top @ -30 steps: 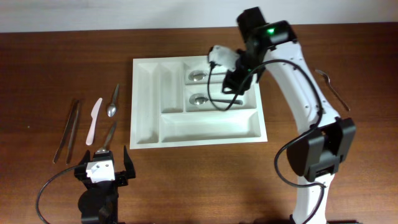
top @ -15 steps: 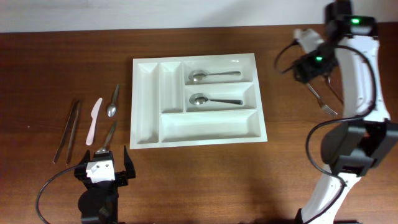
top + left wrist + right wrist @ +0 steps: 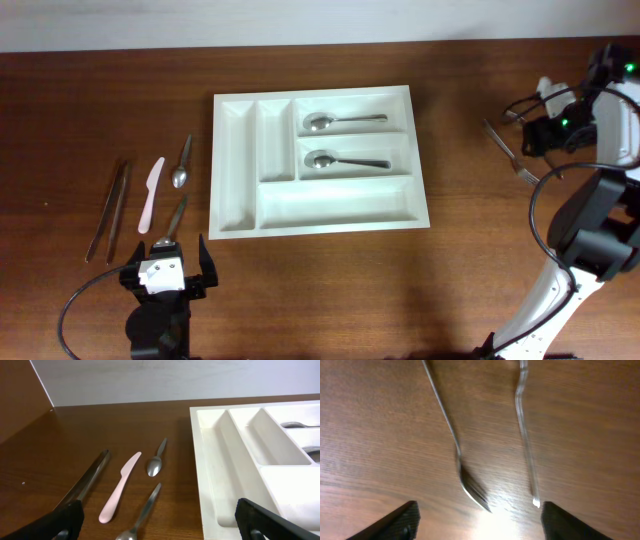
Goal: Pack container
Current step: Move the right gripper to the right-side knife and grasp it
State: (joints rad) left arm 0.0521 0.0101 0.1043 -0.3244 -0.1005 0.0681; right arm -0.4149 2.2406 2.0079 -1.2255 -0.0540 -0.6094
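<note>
My left gripper point(image 3: 165, 520), jaws spread wide, one container point(image 3: 340, 202) ahead to its right holding two spoons point(image 3: 345, 121) point(image 3: 345, 160), two loose spoons point(image 3: 155, 462) point(image 3: 142, 519), one pale knife point(image 3: 119, 488), one metal tongs point(image 3: 87, 482) just ahead, my right gripper point(image 3: 480, 520) likewise spread, over two forks point(image 3: 457, 450) point(image 3: 525, 430), container well off to its left.

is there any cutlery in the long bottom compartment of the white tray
No, the long bottom compartment of the container is bare; the upper spoon and lower spoon lie in the two compartments above it.
</note>
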